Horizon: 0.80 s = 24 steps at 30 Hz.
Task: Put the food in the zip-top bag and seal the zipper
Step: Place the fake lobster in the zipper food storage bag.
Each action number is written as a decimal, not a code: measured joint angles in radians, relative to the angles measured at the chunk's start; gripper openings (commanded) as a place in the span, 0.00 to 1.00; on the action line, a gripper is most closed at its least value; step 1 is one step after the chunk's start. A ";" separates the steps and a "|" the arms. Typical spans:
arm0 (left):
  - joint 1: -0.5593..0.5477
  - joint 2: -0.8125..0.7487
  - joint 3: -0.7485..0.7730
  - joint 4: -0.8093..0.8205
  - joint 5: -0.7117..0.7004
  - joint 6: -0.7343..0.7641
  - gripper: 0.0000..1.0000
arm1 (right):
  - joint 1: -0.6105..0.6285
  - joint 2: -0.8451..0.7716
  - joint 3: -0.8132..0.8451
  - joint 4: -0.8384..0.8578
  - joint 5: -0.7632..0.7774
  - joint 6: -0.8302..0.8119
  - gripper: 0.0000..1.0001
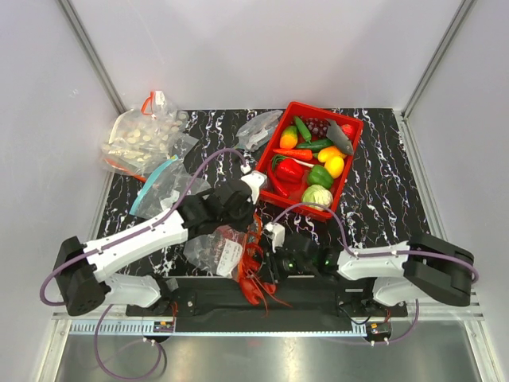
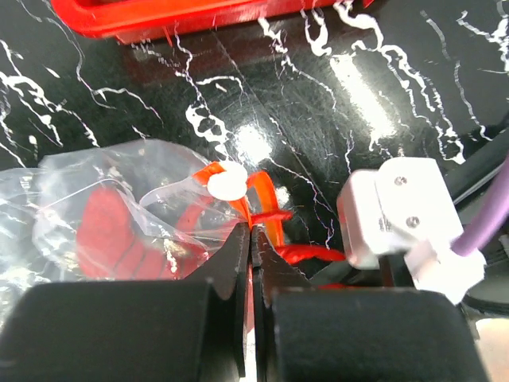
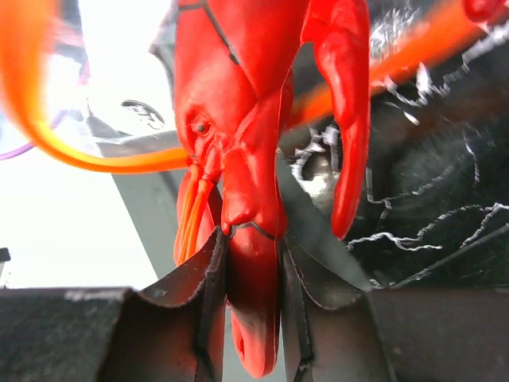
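The clear zip-top bag (image 1: 213, 248) lies crumpled near the table's front, between the arms. My left gripper (image 1: 253, 225) is shut on the bag's mouth edge at the red-orange zipper (image 1: 257, 216). In the left wrist view the jaws (image 2: 253, 231) pinch the zipper (image 2: 274, 219), with the bag (image 2: 119, 199) to their left. A red segmented piece (image 2: 103, 239) shows through the plastic. My right gripper (image 1: 266, 267) is shut on the head of the red lobster (image 1: 254, 280). The right wrist view shows the head (image 3: 253, 318) between the jaws (image 3: 253, 243). Other food (image 1: 318, 163) fills the red tray.
The red tray (image 1: 347, 165) stands at the back right; its rim shows in the left wrist view (image 2: 159, 16). A bag with a teal-blue strip (image 1: 163, 183) and a bag of pale round pieces (image 1: 143, 135) lie back left. Another clear bag (image 1: 258, 127) lies beside the tray.
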 measured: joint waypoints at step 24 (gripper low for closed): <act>-0.045 -0.197 0.064 0.081 0.259 -0.192 0.00 | 0.042 -0.346 0.277 -0.520 0.346 -0.158 0.00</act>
